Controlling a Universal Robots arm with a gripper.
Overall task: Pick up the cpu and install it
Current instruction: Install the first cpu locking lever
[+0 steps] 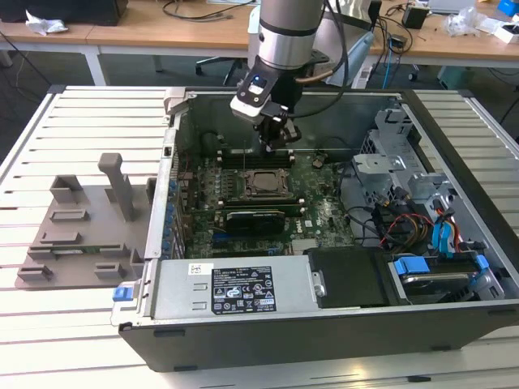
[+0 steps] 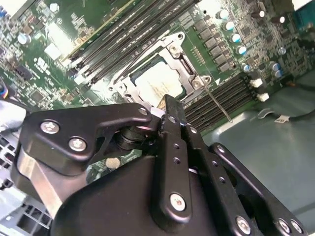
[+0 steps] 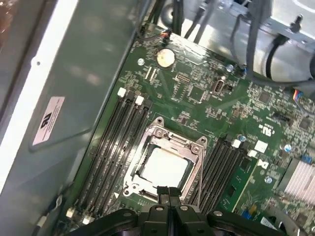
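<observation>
The cpu [image 1: 263, 183] lies flat in the socket frame [image 3: 168, 139] on the green motherboard [image 1: 324, 212] inside the open computer case. Its silvery top shows in both wrist views [image 3: 165, 167] [image 2: 158, 80]. My gripper [image 1: 276, 143] hangs above the board, just behind the socket in the exterior view. Its fingers are shut together with nothing between them [image 3: 170, 192] [image 2: 165, 105]. The fingertips stand over the socket's edge, clear of the chip.
Memory slots [image 3: 115, 147] flank the socket on both sides. A black card [image 1: 255, 217] sits in front of it, and the power supply [image 1: 243, 288] fills the case's front. Cables and a drive cage [image 1: 405, 186] crowd the exterior view's right. A grey fixture [image 1: 81, 227] rests on the slatted table.
</observation>
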